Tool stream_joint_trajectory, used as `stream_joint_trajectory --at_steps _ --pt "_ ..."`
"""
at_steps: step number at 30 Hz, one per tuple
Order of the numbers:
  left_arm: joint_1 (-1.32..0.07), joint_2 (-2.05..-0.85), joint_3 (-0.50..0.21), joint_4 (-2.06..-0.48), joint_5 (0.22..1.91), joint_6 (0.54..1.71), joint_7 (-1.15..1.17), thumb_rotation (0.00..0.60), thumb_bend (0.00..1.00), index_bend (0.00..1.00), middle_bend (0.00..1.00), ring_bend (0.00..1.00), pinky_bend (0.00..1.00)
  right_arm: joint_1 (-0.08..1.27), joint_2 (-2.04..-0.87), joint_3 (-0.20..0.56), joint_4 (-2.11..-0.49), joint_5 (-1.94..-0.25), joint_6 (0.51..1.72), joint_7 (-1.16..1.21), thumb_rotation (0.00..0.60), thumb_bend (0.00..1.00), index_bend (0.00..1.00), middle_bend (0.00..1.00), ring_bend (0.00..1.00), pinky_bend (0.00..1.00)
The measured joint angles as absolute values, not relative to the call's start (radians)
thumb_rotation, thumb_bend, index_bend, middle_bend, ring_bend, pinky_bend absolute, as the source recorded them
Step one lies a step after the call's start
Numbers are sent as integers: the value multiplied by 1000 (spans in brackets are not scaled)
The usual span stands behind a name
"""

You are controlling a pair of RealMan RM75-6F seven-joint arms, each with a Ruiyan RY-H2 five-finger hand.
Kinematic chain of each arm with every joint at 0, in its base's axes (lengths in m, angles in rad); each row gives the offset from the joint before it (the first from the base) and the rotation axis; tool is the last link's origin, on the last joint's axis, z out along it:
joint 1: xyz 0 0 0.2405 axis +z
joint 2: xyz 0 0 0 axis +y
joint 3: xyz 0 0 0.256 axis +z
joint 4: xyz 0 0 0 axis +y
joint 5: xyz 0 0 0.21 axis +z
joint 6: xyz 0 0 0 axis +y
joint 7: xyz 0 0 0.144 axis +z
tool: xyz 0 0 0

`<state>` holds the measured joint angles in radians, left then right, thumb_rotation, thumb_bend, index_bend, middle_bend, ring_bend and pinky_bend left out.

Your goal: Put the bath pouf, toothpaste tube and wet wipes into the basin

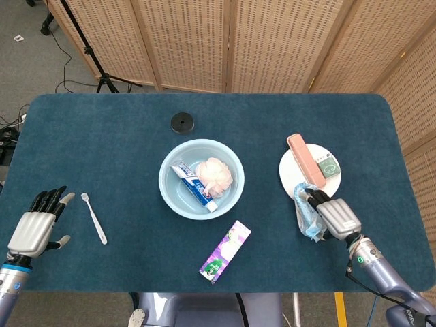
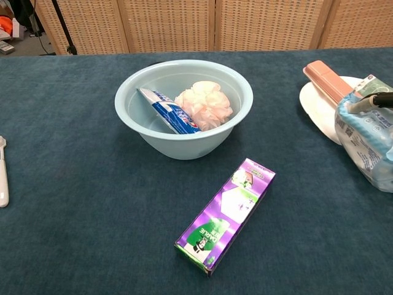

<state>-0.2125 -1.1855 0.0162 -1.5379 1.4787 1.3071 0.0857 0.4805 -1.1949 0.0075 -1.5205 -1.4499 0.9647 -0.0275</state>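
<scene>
Right hand (image 1: 335,216) grips the wet wipes (image 1: 306,212), lower right.
Left hand (image 1: 34,228) lies spread, holding nothing, lower left.

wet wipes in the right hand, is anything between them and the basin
Nothing visible does. The right hand holds the wet wipes beside the white plate; bare table lies between them and the basin. The purple box lies nearer, off that line.
</scene>
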Motion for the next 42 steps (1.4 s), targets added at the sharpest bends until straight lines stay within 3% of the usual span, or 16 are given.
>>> stream_joint_trajectory --at_steps 14,42 --pt "-210 -1179 15 -1544 1490 1316 72 600 182 26 0 0 51 462 -1174 13 -1560 -1452 1023 -80 600 245 781 624 681 680" --pt "-199 -1154 15 -1569 1514 1342 48 600 185 26 0 0 51 480 -1002 103 -1811 -1397 1082 -217 600 247 782 626 682 680"
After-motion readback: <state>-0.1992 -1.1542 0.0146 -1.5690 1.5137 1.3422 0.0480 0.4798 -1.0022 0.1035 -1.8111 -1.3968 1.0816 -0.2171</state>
